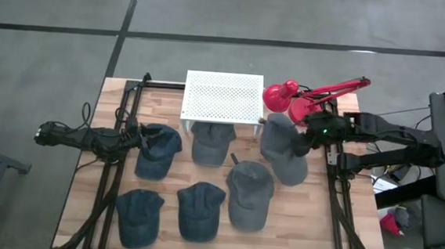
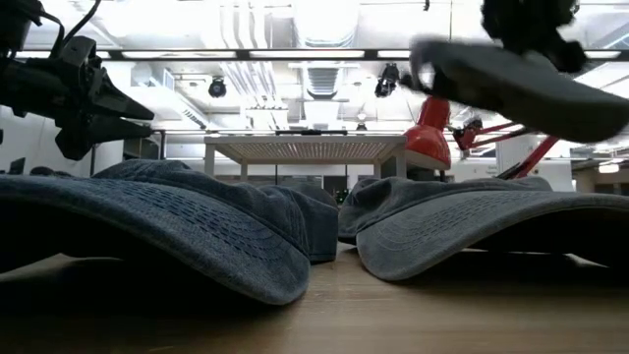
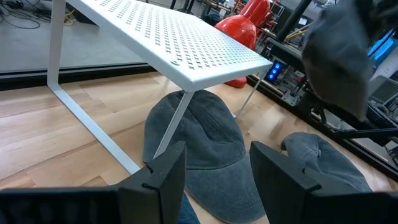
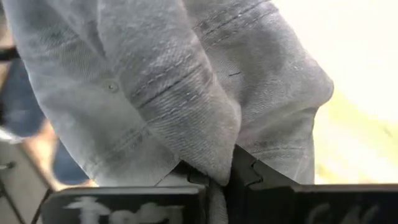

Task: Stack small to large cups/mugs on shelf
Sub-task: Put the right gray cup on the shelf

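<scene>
Several soft caps lie on the wooden table: dark blue ones [image 1: 158,150], [image 1: 139,217], [image 1: 200,209], a grey one [image 1: 249,193], and a grey-blue one [image 1: 212,143] partly under the near edge of the white perforated rack [image 1: 223,97]. My right gripper [image 1: 306,142] is shut on another grey cap [image 1: 283,151], held in the air to the right of the rack. My left gripper [image 1: 137,138] hovers open over the dark blue cap on the left. In its wrist view it faces the rack [image 3: 180,43] and the grey-blue cap [image 3: 199,143]. My right gripper [image 4: 227,177] pinches a fold of the grey cap's crown cloth [image 4: 214,158] between its two fingers, coming from the table's right side. The cap [image 2: 521,84] is lifted clear of the table and tilted, above the caps lying below it.
A red desk lamp [image 1: 287,98] stands by the rack's right end, close behind the held cap. Black frame rails run along the table's left [image 1: 114,164] and right [image 1: 336,187] sides. The rack's top is bare.
</scene>
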